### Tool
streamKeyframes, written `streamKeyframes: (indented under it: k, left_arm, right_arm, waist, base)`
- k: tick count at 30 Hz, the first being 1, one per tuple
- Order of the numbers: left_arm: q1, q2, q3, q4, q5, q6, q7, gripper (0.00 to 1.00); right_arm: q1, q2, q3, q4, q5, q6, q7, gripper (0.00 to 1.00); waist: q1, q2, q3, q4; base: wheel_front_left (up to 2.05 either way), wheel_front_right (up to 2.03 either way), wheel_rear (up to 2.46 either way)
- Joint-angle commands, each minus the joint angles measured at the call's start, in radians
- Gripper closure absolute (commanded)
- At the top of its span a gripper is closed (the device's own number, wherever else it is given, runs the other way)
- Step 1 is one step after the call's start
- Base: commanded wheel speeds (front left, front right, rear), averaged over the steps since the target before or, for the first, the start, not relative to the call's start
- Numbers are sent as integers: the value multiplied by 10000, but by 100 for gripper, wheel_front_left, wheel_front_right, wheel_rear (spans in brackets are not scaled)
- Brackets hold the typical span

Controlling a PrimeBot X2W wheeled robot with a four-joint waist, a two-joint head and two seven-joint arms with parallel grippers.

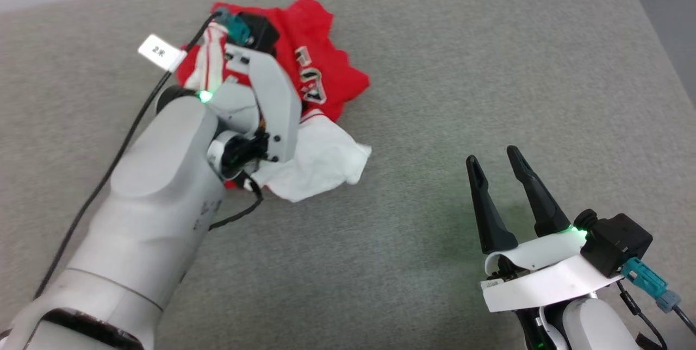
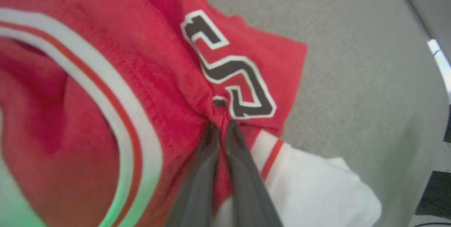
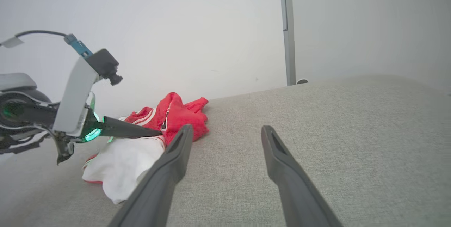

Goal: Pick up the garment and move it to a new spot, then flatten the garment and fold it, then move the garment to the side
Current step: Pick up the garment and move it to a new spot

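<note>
Garment: crumpled heap in the upper left of the head view, on the grey padded surface. Red body bunched up. One white sleeve spills toward the frame's centre. Black lettering is creased and only partly readable.

My left gripper: jaws pinched together on a ridge of red cloth just below the lettering, lower centre of the left wrist view. A small pucker gathers at the tips, so the fabric is caught between them. Striped trim curves through the left half of that view, beside the grip but not in it.

My right gripper: lower right of the head view, jaws spread wide with nothing between them, well apart from the heap.

Handling, my judgement:
- Light, limp knit with no stiffness; from a single pinch it will sag and trail, sleeve dragging last.
- The textured weave looks grippy rather than slippery, and it is not fragile.
- A thin fold could slide out if lifted with a jerk.
- For the move, this central pinch serves.
- For flattening, better holds would be the seamed edges, shoulders or hem corners, one per gripper, where the trim gives thicker purchase.
</note>
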Motion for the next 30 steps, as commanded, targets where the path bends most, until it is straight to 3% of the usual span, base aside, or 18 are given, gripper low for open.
streamKeyframes:
  k: [1, 10, 11, 13, 14, 23, 30]
  left_arm:
    - [35, 101, -101, 287, 88, -19, 77, 100]
    - [212, 244, -468, 1178, -8, 2, -292, 100]
    - [232, 231, -519, 1156, -62, 0, -339, 92]
    - [261, 212, -647, 972, -240, 0, -485, 55]
    - [229, 240, -692, 882, -316, -2, -585, 0]
    - [457, 506, -725, 113, -1110, -2, -1857, 0]
    - [1910, 985, -136, -161, -1606, 2, -3759, 0]
  right_arm:
    - [-159, 30, 18, -58, 75, -10, -48, 0]
    - [-93, 29, 14, -26, 259, -10, -48, 0]
    - [-68, 29, 0, -20, 199, -10, -48, 0]
    - [-34, 30, 34, 5, 85, -10, -48, 0]
    - [-14, 27, 45, 21, 18, -10, -48, 0]
    - [318, 24, 163, 390, -668, -10, -37, 0]
    - [726, -418, 374, 826, -1042, -10, -36, 0]
  waist:
    - [0, 0, 325, -427]
    - [0, 0, 280, -583]
    - [0, 0, 237, -536]
    - [0, 0, 125, -424]
    - [0, 0, 73, -361]
    - [0, 0, -773, 419]
    - [0, 0, -1534, 999]
  base:
    - [0, 0, 0]
    - [0, 0, 0]
    - [0, 0, 0]
    - [0, 0, 0]
    - [0, 0, 0]
    - [0, 0, 0]
    - [0, 0, 0]
